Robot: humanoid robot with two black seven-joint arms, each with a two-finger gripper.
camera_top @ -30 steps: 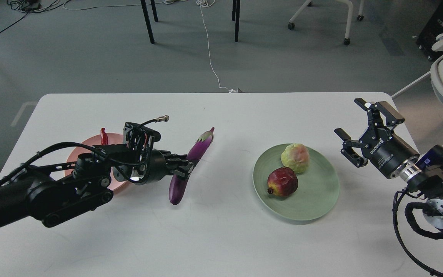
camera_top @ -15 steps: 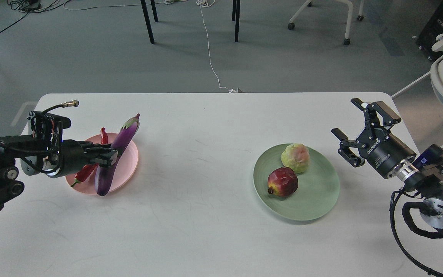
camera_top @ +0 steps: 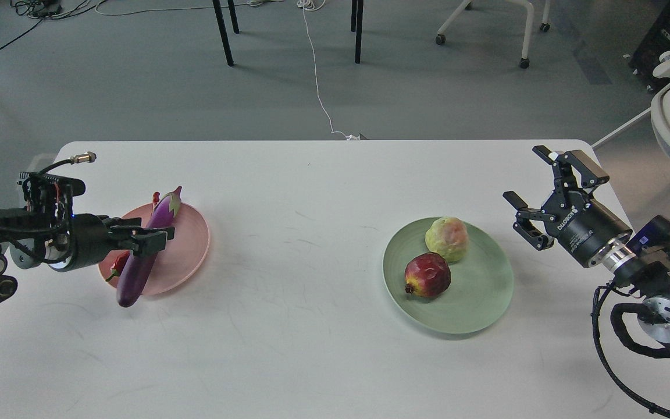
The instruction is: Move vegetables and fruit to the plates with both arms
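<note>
Left gripper (camera_top: 150, 240) open over eggplant (camera_top: 145, 253) mid-length, eggplant lying across pink plate (camera_top: 186, 256); chili (camera_top: 118, 263) just behind. Right gripper (camera_top: 538, 195) spread, empty; green plate (camera_top: 474, 302) with pomegranate (camera_top: 427, 274) near its left.

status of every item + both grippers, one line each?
eggplant: released, lying across pink plate
chili pepper: on pink plate
pomegranate: on green plate
yellow-green fruit: on green plate
left gripper: open, over eggplant
right gripper: open, empty
</note>
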